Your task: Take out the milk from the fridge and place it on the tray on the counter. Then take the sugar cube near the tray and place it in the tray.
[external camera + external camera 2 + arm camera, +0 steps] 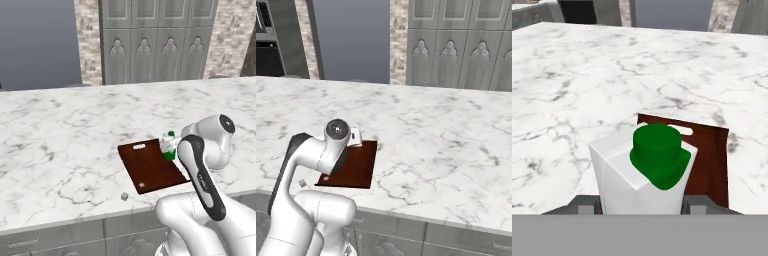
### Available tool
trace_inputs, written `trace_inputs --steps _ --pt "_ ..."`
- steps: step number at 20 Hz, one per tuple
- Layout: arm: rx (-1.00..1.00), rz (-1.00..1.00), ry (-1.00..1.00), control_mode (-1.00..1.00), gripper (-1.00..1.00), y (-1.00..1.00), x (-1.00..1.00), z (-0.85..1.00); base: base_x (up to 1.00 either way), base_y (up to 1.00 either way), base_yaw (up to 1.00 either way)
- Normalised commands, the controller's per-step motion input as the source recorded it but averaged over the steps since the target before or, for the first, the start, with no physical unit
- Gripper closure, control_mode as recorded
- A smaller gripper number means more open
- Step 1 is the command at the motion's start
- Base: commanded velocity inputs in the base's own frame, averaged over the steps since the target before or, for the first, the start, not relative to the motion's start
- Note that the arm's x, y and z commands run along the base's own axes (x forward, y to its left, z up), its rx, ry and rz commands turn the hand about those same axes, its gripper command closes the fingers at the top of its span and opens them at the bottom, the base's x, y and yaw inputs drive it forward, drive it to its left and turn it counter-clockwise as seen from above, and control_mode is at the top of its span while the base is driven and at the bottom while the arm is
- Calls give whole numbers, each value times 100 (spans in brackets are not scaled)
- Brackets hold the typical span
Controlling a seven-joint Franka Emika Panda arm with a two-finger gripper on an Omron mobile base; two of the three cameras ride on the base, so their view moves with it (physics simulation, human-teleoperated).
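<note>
Clamped on the milk [643,175] between both jaws of the pincer [641,205], carton upright with green cap up, gripped low on its sides so as to go down standing. Directly beneath and just ahead, the tray [151,166] on the counter [65,130], slot end farthest from the pincer. Off the tray's near corner, the sugar cube [124,197], apart and waiting. No lettering or brand readable on the carton.
</note>
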Motion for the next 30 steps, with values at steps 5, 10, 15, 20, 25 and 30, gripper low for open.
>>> trace_inputs --steps 5,10,15,20,25,30 --pt "0 14 -8 -100 100 9 51 -32 0 0 0" --pt "1 32 -1 -100 100 0 54 -13 0 0 0" --pt "0 38 2 -100 100 0 47 -4 0 0 0" --pt "0 29 1 -100 100 0 41 -16 0 0 0" --pt "0 16 1 -100 100 0 33 -20 0 0 0" --pt "0 0 0 -100 100 10 28 -28 0 0 0"
